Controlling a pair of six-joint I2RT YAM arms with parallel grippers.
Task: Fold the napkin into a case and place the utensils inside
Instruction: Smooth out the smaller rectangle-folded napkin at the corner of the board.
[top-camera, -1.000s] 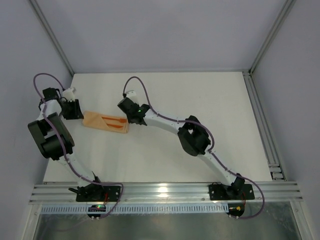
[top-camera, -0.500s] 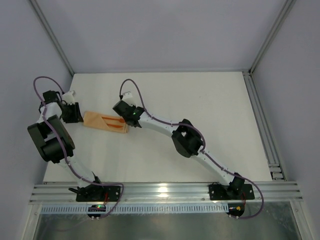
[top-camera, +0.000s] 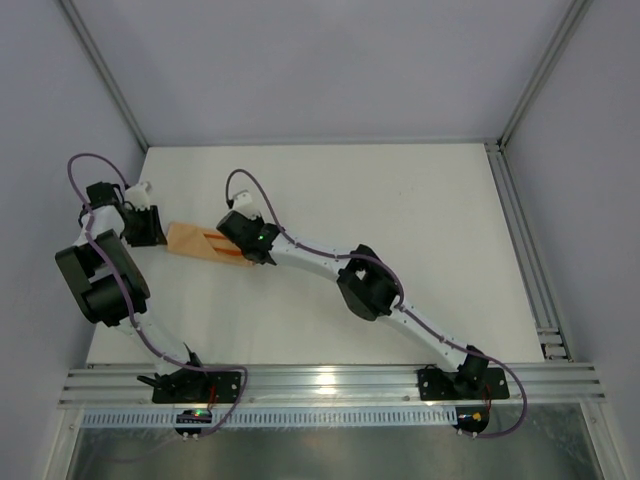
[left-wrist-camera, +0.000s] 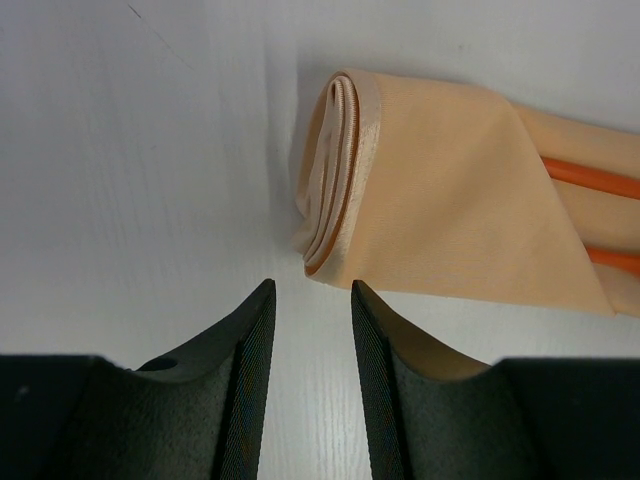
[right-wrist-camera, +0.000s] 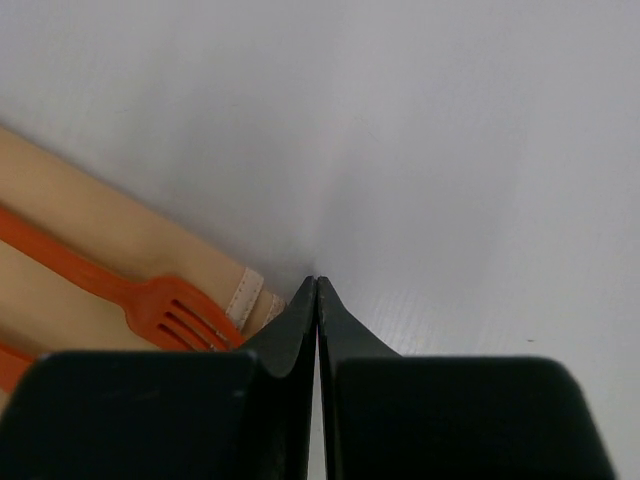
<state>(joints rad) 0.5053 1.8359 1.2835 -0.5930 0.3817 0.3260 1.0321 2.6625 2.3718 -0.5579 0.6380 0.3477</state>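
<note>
White table (top-camera: 420, 210) carries the case (left-wrist-camera: 450, 200); my right gripper (right-wrist-camera: 317, 290), pressed together (empty), could snag its hem beside the fork (right-wrist-camera: 175, 308) at nine o'clock; left gripper (left-wrist-camera: 312, 295) half-spread, empty.

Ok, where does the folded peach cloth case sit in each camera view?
Top external: the folded peach cloth case lies left of the picture's centre, slanting down to the right.
Left wrist: it fills the upper right, rolled end toward the middle.
Right wrist: its fork end fills the lower left, reaching nearly to the fingertips.
Shared landmark: the orange-red plastic utensils lying in it.
</note>
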